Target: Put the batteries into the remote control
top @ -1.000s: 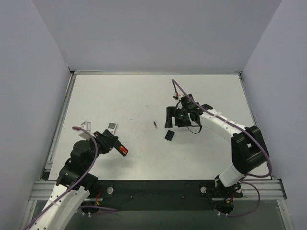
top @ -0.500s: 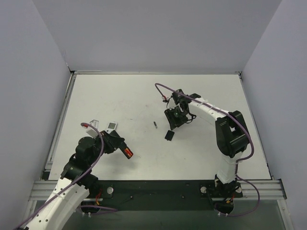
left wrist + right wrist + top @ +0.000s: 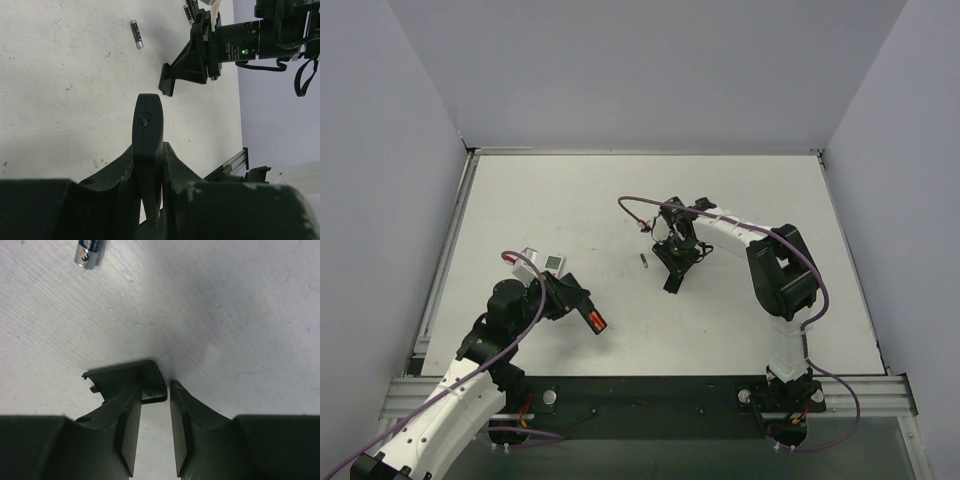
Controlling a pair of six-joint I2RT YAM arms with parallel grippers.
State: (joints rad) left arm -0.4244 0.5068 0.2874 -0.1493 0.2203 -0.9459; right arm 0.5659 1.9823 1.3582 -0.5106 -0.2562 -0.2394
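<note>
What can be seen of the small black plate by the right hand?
The black plate is a small, flat, matt piece, plastic by its look, roughly rectangular with little tabs at one end. It lies flat on the white table. The right hand straddles one corner, one finger overlapping it; whether it is pinched cannot be told.
</note>
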